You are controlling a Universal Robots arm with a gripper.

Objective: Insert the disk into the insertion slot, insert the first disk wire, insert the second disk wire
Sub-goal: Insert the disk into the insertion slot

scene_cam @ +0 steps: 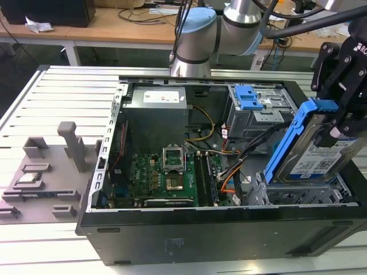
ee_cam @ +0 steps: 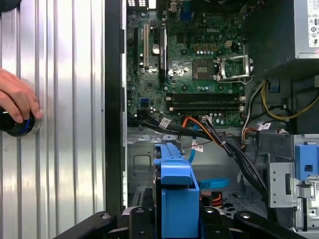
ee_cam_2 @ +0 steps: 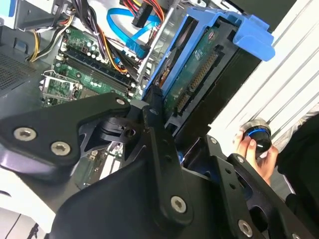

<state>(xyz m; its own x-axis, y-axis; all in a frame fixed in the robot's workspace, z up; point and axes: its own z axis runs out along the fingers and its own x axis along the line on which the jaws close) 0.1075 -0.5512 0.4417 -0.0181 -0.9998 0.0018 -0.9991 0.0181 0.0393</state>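
Exterior view, tool (scene_cam: 339,127) gripping tilted disk (scene_cam: 318,159), lower edge at insertion slot (scene_cam: 298,196)

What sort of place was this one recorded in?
Probably a robotics lab bench: an opened computer case on a ribbed metal table, the gripper holding the disk over it, cable-strewn wooden desks behind.

Exterior view: set high, off the arm, angled down over the whole open black metal computer case (scene_cam: 189,240) on the ribbed silver table (scene_cam: 63,91); mid range.

First wrist view: straight down into the case, close above the silver hard drive in its bright blue plastic carrier (ee_cam: 175,189).

Second wrist view: close, tilted along the drive's underside.

All three share the green motherboard (scene_cam: 163,175) and the drive.
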